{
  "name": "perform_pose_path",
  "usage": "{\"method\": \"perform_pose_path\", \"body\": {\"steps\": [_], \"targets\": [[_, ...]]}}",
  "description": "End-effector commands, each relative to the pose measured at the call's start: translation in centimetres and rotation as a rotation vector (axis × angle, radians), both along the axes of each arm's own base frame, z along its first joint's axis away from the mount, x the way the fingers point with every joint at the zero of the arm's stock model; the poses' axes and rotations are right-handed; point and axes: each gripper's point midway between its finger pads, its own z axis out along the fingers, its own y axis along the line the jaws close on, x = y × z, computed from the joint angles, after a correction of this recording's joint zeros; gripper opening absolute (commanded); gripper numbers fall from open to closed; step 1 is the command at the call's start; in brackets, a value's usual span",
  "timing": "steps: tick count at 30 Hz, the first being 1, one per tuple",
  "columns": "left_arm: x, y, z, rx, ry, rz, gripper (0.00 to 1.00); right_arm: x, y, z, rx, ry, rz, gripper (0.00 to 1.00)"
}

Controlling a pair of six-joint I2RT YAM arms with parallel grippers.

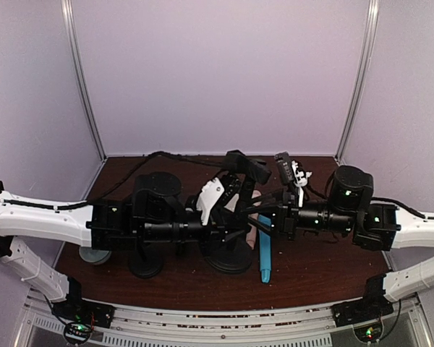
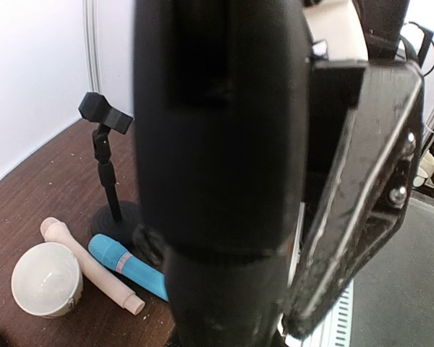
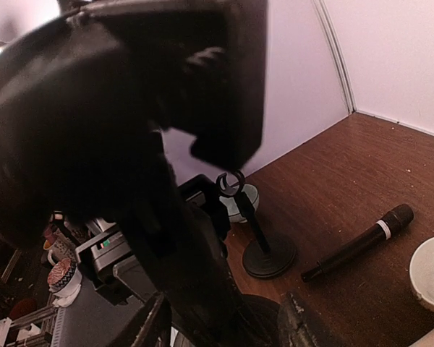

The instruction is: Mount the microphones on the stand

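Left gripper (image 1: 237, 230) pinched shut, right gripper (image 1: 266, 223) of unclear opening; the blue microphone (image 1: 264, 254) lies flat at three o'clock of the stand (image 1: 230, 259), which the crowding arms could topple.

A lab booth: white panel walls (image 1: 217, 72), metal posts (image 1: 83, 79), wooden table (image 1: 325, 269).

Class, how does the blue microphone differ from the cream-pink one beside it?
The blue microphone is thicker than the cream-pink microphone. The blue one has a pale band near its head; the cream-pink one has none. The cream-pink one lies nearer the bowl than the blue. Both lie flat, side by side.
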Motion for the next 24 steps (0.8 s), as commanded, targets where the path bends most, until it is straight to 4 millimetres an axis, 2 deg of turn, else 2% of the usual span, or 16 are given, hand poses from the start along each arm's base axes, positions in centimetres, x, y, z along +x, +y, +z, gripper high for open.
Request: {"method": "perform_pose_path", "body": {"steps": [1,15,18,23,24], "targets": [[0.1,0.0,7.4,-0.221,-0.050,0.002,0.00,0.3,-0.1,0.7,0.039,-0.018,-0.023,0.50],[0.0,-0.2,6.5,-0.188,-0.042,-0.006,0.00,0.1,0.8,1.1,0.068,-0.026,0.003,0.43],[-0.1,-0.1,6.4,-0.180,-0.043,-0.009,0.00,0.0,1.0,1.0,0.064,-0.032,0.011,0.35],[-1.5,-0.7,6.4,-0.163,-0.045,-0.100,0.00,-0.3,1.2,0.9,0.059,-0.042,0.031,0.34],[-1.6,-0.9,6.2,-0.156,-0.041,-0.112,0.00,-0.4,1.3,0.8,0.055,-0.040,0.038,0.31]]}}
